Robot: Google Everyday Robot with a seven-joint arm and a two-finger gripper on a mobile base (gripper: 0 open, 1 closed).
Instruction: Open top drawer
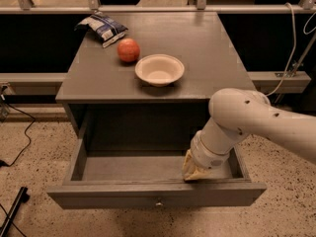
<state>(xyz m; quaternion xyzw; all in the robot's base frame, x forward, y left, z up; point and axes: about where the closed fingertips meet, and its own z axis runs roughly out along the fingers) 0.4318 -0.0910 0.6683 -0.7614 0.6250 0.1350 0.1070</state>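
Note:
The top drawer (123,169) of the grey cabinet stands pulled far out toward me, its deep grey box open and bare inside. Its front panel (98,199) carries a small round metal knob (158,202) at the centre. My white arm reaches in from the right. The gripper (193,171) points down into the drawer at its front right, just behind the front panel. Only its tan end shows; the wrist hides the rest.
On the cabinet top (207,48) sit a white bowl (159,69), a red apple (128,50) and a blue-white snack bag (102,27). A speckled floor lies around it, with black cables at the left (19,137) and a rail behind.

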